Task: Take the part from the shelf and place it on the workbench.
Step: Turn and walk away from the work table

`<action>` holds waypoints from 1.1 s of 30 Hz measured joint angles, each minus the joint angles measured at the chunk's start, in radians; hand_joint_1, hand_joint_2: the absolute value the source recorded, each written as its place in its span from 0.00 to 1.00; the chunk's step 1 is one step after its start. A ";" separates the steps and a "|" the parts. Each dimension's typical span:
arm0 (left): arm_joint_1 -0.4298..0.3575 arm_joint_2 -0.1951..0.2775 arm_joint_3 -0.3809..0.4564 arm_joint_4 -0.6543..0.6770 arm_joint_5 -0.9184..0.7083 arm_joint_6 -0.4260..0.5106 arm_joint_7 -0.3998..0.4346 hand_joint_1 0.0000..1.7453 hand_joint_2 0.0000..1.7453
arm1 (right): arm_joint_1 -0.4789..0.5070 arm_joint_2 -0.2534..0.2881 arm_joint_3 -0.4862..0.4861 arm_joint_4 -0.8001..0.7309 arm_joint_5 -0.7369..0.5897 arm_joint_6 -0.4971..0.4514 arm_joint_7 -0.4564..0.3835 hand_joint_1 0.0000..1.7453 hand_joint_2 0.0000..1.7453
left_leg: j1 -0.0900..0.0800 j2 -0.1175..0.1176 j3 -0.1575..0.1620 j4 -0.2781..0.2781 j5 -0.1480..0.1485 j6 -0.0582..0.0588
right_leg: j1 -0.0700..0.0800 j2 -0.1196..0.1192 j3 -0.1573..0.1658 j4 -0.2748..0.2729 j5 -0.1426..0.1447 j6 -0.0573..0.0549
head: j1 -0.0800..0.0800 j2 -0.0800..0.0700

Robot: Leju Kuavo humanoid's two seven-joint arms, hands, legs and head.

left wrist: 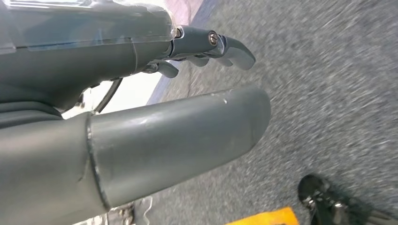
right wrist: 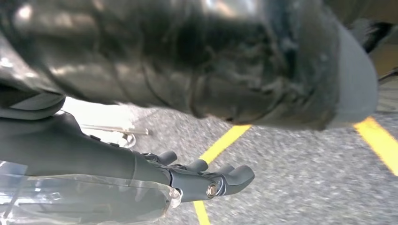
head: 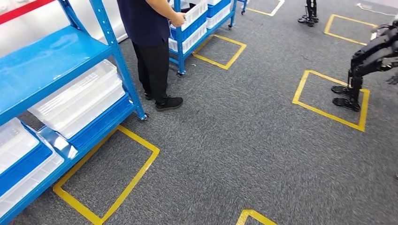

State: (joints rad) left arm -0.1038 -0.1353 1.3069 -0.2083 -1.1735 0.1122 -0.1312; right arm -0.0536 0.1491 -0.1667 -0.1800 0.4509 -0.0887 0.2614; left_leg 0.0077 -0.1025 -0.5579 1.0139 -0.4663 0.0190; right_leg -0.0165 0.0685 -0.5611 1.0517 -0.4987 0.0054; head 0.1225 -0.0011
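The blue shelf (head: 56,51) stands at my left in the head view, with white and clear bins (head: 80,98) on its lower levels. I cannot make out a single part in them from here. My left hand (left wrist: 94,56) hangs over the grey carpet, its thick thumb (left wrist: 187,136) apart from the darker fingers (left wrist: 211,44), with nothing between them. My right hand (right wrist: 94,159) also hangs above the carpet, its fingers (right wrist: 220,180) stretched out and holding nothing.
A person (head: 150,47) stands ahead with a hand on a bin of a second blue rack (head: 197,28). Another dark robot (head: 371,61) stands at the right inside a yellow floor square (head: 328,112). More yellow tape (head: 108,187) marks the carpet by the shelf.
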 joint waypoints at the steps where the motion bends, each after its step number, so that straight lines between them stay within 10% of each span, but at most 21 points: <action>1: 0.001 0.000 0.000 0.000 0.000 0.000 0.000 0.00 0.00 | -0.001 0.000 -0.001 0.000 0.000 0.001 0.000 0.00 0.00 | 0.000 -0.009 -0.004 0.002 0.000 -0.007 | 0.002 0.005 0.002 -0.008 -0.002 -0.004 | 0.000 0.000; 3: 0.004 0.000 0.000 0.000 -0.001 0.000 0.000 0.00 0.00 | -0.006 0.000 -0.002 0.000 0.000 0.002 -0.001 0.00 0.00 | 0.003 -0.017 -0.011 0.001 0.001 -0.021 | 0.001 -0.017 0.004 -0.013 0.001 -0.015 | 0.000 0.000; 5: 0.005 -0.002 0.000 0.000 -0.001 0.000 -0.001 0.00 0.00 | -0.006 0.001 -0.002 0.000 0.000 0.002 -0.001 0.00 0.00 | 0.003 0.026 -0.027 0.035 -0.023 -0.030 | -0.001 -0.042 0.007 -0.021 0.005 -0.029 | -0.001 0.000; 7: 0.002 -0.004 0.000 0.000 0.000 0.000 -0.003 0.00 0.00 | -0.001 0.001 -0.003 0.000 -0.001 0.004 0.000 0.00 0.00 | 0.004 0.078 -0.077 0.143 -0.086 -0.037 | 0.003 -0.071 0.007 -0.023 0.005 -0.039 | -0.002 0.000; 10: 0.001 -0.004 0.000 0.000 0.001 0.000 -0.004 0.00 0.00 | 0.003 0.001 -0.004 0.000 -0.002 0.005 0.000 0.00 0.00 | 0.005 0.093 -0.138 0.272 -0.129 -0.045 | 0.006 -0.115 0.007 -0.022 0.000 -0.042 | -0.002 0.000; 16: 0.002 -0.004 0.000 0.000 0.002 0.004 -0.004 0.00 0.00 | 0.000 0.001 -0.009 0.000 -0.002 0.005 0.001 0.00 0.00 | -0.008 0.168 0.003 0.001 -0.012 -0.020 | 0.013 -0.179 0.024 -0.021 -0.014 -0.022 | -0.001 0.000; 20: 0.007 -0.006 0.000 0.000 0.004 0.008 -0.001 0.00 0.00 | -0.007 0.001 -0.013 -0.001 0.000 0.005 0.001 0.00 0.00 | -0.002 0.127 0.010 -0.014 -0.001 0.004 | 0.007 -0.151 0.025 0.004 -0.040 0.002 | -0.001 0.000; 24: 0.002 -0.008 0.000 0.000 0.004 0.010 0.000 0.00 0.00 | -0.002 0.001 -0.017 -0.001 0.000 0.005 0.001 0.00 0.00 | 0.000 0.082 0.009 -0.018 0.006 0.015 | 0.003 -0.075 -0.084 0.224 -0.145 0.010 | -0.001 0.000; 26: 0.002 -0.008 0.000 0.000 0.004 0.010 0.000 0.00 0.00 | -0.001 0.001 -0.018 -0.001 0.000 0.005 0.001 0.00 0.00 | 0.001 0.054 0.011 -0.017 0.005 0.014 | 0.003 -0.071 -0.097 0.236 -0.117 0.010 | -0.001 0.000; 29: 0.002 -0.011 0.000 0.000 0.003 0.010 0.000 0.00 0.00 | 0.002 0.000 -0.019 -0.001 0.000 0.005 0.001 0.00 0.00 | 0.001 0.012 0.010 -0.007 0.000 0.006 | -0.001 -0.023 -0.027 0.056 -0.010 0.003 | -0.001 0.000; 33: 0.004 -0.013 0.000 0.000 0.001 0.009 -0.003 0.00 0.00 | 0.000 0.000 -0.022 -0.001 0.000 0.005 0.001 0.00 0.00 | 0.002 -0.031 -0.004 -0.002 -0.002 -0.019 | 0.000 -0.007 -0.001 -0.010 0.003 -0.010 | -0.001 0.000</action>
State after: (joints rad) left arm -0.1001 -0.1481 1.3073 -0.2081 -1.1728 0.1214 -0.1344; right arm -0.0534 0.1491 -0.1884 -0.1807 0.4505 -0.0835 0.2625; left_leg 0.0098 -0.1334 -0.5618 1.0115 -0.4682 0.0003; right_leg -0.0168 0.0614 -0.5624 1.0413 -0.4953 -0.0049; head 0.1213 -0.0011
